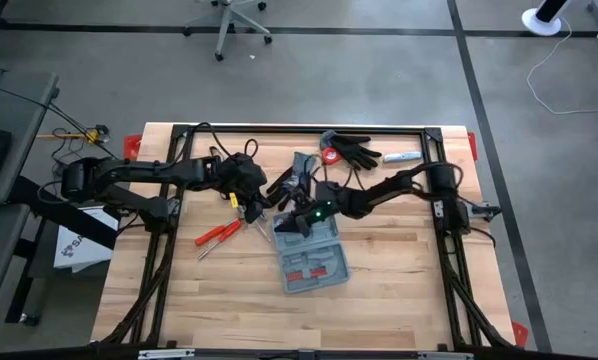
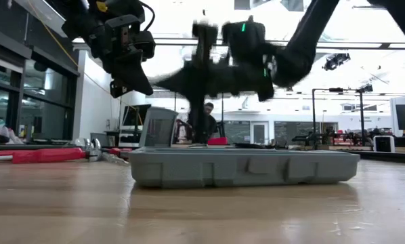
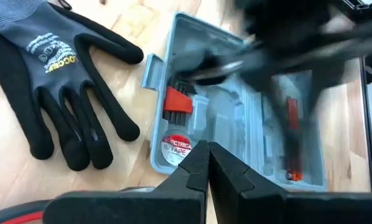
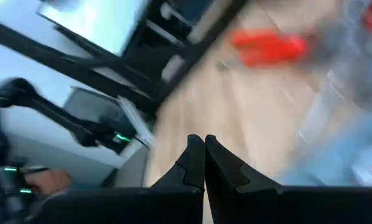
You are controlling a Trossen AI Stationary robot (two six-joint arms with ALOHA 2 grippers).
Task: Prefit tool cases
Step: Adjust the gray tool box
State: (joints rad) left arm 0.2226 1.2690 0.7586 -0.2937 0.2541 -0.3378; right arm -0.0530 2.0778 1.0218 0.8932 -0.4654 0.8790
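One open tool case (image 3: 236,124): red-handled tools, tape roll (image 3: 176,147) | both arms' fingers pressed together

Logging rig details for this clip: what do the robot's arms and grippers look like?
Both arms are dark, jointed, with black cables along them. The left gripper and right gripper each end in two black, tapered fingers meeting at a narrow point. A small green light glows near the right wrist. The left arm carries a small yellow marking.
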